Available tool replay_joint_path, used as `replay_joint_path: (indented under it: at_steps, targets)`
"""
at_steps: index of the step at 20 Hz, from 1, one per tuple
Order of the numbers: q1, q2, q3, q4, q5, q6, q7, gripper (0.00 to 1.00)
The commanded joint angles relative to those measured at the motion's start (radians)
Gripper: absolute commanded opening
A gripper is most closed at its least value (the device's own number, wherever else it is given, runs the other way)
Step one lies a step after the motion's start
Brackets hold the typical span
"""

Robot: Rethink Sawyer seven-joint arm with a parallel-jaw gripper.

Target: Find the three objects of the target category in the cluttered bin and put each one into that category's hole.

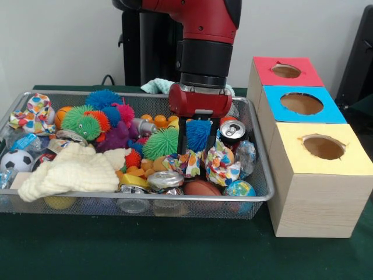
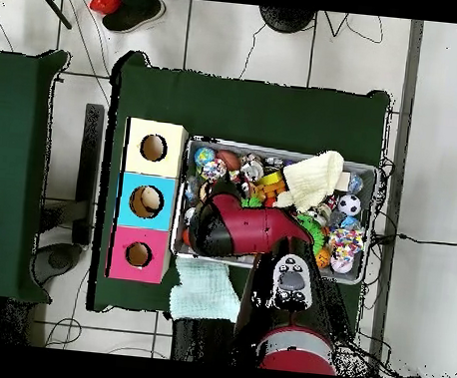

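Note:
The wire-mesh bin (image 1: 175, 199) is full of mixed clutter: spiky balls, cans, cloths and small sports balls. My gripper (image 1: 196, 140) reaches down into the bin's right-middle part. Its two dark fingers (image 1: 182, 139) flank a blue spiky ball (image 1: 198, 134) and are open around it, just above the clutter. A green spiky ball (image 1: 160, 143) lies just to its left and a soda can (image 1: 233, 131) to its right. In the overhead view the arm (image 2: 239, 228) covers the gripper and the bin's (image 2: 276, 150) left part.
Three wooden boxes with holes stand right of the bin: red top (image 1: 285, 71), blue top (image 1: 301, 104), yellow top (image 1: 323, 147). A cream knitted cloth (image 1: 76, 169) covers the bin's front left. A light green cloth (image 2: 203, 290) lies on the table by the robot's base.

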Motion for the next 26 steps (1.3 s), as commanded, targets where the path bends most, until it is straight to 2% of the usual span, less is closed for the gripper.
replay_joint_path:
  at_steps: [1, 7, 13, 21, 26]
  targets:
    - [0.006, 0.016, 0.004, -0.027, -0.004, 0.109, 0.086, 1.0]
    - [0.012, 0.011, 0.003, -0.018, 0.008, 0.123, 0.094, 1.0]
    - [-0.015, 0.023, 0.041, -0.014, 0.004, 0.132, 0.078, 1.0]
    - [-0.053, 0.039, 0.079, 0.007, 0.001, 0.092, 0.092, 1.0]
    - [-0.063, 0.031, 0.1, 0.034, -0.013, 0.124, 0.065, 1.0]
